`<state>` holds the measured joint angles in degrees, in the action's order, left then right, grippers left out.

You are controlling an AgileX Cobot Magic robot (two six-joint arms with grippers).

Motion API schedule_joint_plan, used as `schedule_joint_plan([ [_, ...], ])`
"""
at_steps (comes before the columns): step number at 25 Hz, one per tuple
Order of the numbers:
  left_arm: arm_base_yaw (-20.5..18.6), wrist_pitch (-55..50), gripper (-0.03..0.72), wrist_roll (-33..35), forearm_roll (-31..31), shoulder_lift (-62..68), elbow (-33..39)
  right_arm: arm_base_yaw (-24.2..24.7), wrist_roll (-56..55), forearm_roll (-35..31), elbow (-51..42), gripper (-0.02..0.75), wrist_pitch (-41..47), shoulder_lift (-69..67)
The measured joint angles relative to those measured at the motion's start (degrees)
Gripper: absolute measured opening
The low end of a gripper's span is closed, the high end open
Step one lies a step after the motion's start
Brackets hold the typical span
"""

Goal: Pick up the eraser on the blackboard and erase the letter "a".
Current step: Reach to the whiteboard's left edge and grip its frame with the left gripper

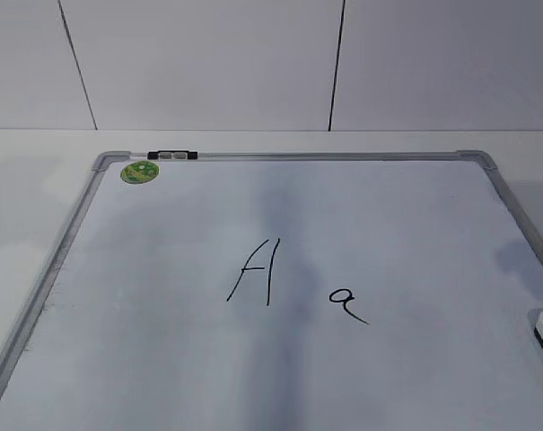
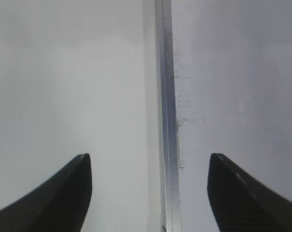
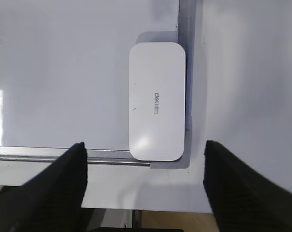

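Both grippers gape empty; the right gripper [image 3: 143, 188] hangs over the eraser [image 3: 157, 101], so pickup comes next: descend and clamp its long sides

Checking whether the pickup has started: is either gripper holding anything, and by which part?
Nothing is held. The right gripper is open above the eraser, not touching it. The left gripper is open over the blackboard frame.
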<state>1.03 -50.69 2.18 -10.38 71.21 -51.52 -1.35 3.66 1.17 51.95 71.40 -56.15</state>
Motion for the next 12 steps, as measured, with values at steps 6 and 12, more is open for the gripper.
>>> schedule_joint_plan([
  [6, 0.0, 0.9, 0.559, 2.8, -4.1, 12.1, -3.6, 0.0, 0.1, 0.1, 0.0, 0.574, 0.0, -3.9],
  [12, 2.3, 2.4, 0.558, 3.9, -5.1, 21.3, -8.8, 0.0, 0.2, 0.1, 0.1, 0.574, -0.1, -7.4],
])
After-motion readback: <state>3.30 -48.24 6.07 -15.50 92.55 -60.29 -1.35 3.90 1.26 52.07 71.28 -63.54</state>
